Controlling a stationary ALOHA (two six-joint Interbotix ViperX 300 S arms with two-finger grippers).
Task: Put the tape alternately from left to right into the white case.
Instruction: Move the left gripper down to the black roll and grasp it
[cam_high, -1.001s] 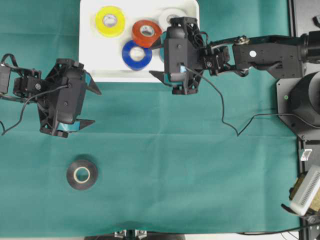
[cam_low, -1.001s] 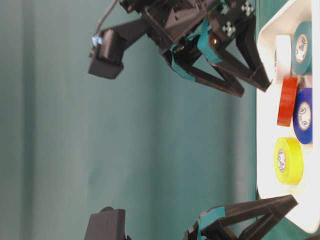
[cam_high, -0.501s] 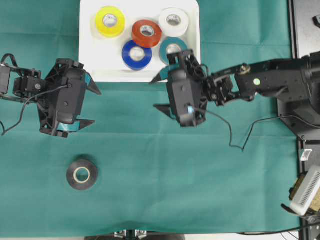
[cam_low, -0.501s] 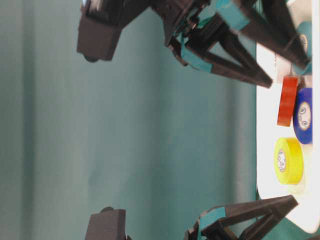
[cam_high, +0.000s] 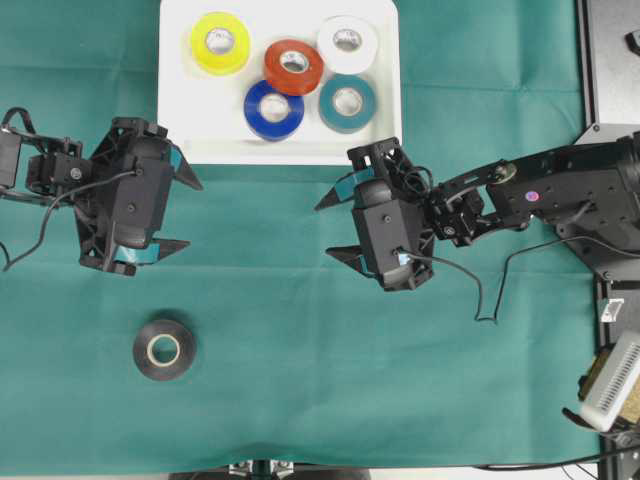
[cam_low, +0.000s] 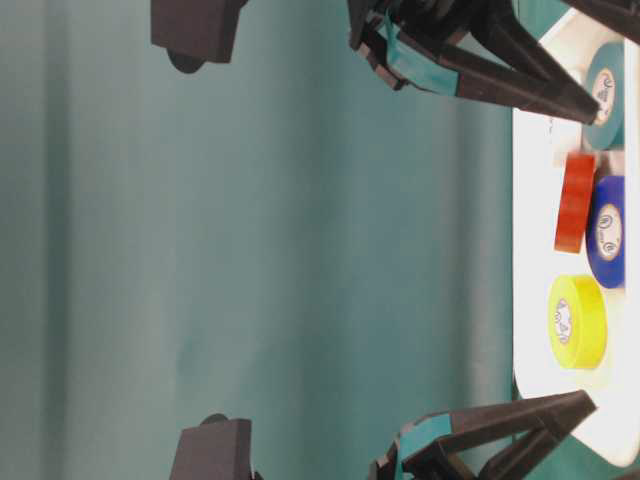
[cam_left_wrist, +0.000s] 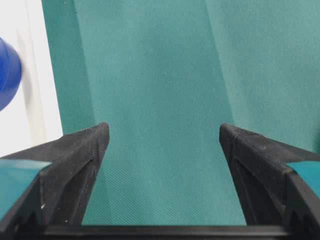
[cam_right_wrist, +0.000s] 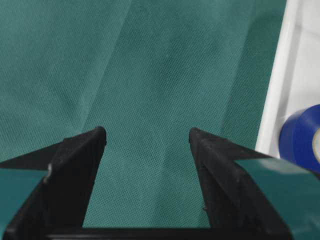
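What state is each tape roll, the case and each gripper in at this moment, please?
White case: flat on the cloth, holding five rolls.
Yellow roll: flat in the case.
Red roll: tilted, leaning on the blue roll.
Blue roll: flat in the case.
White roll: in the case.
Teal roll: in the case.
Black roll: flat on the cloth, outside.
Left gripper: open, empty.
Right gripper: open, empty.

Two matte-black robot arms of blocky, ribbed plastic: the left gripper (cam_high: 183, 214) and the right gripper (cam_high: 336, 228) each end in a pair of tapering, wedge-shaped black fingers (cam_left_wrist: 75, 165) with a finely textured surface, banded in teal tape near the base. Thin black cables loop loosely off both wrists. The right arm (cam_high: 545, 190) carries small round coloured stickers and visible metal screws along its dark housing.
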